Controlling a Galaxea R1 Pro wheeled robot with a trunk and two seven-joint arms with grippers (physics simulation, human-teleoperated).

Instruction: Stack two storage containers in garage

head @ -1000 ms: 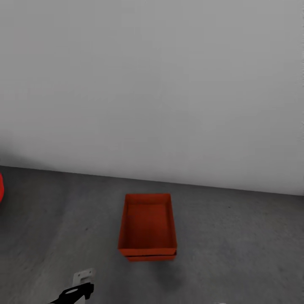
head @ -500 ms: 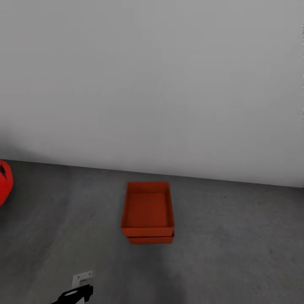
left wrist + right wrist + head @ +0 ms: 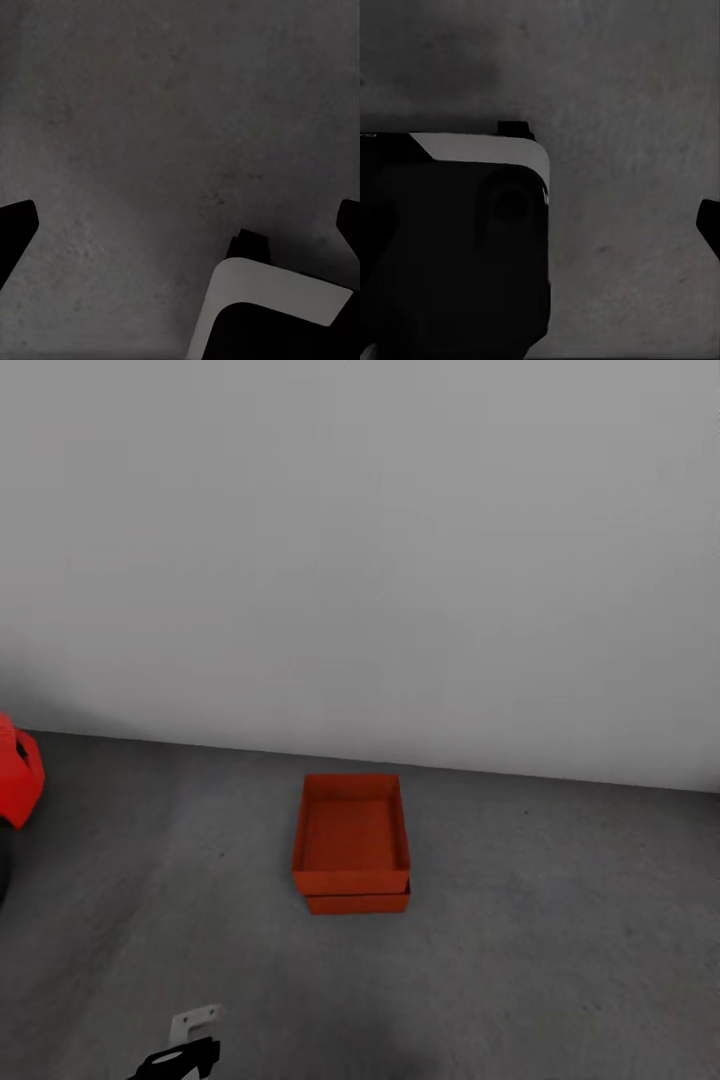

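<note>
In the head view the two storage containers stand stacked on the dark grey concrete floor (image 3: 560,930) of the garage, close to the wall. The upper container (image 3: 350,838) is an open orange-red box. Only the front strip of the lower container (image 3: 357,903) shows beneath it, slightly offset. Both grippers are well short of the stack and hold nothing. My left gripper (image 3: 180,225) hangs open over bare concrete, its black fingertips (image 3: 16,225) far apart. My right gripper (image 3: 540,225) also looks open, with one fingertip (image 3: 711,225) at the picture's edge.
A plain pale grey wall (image 3: 360,560) rises right behind the stack. Part of a red car (image 3: 18,772) shows at the far left. The end of my left arm (image 3: 185,1050) appears low in the head view. My own black-and-white base (image 3: 457,247) shows under the right wrist.
The whole head view has shifted: the stack now looks smaller and farther off, and more of the red car shows at left. The containers themselves have not moved.
</note>
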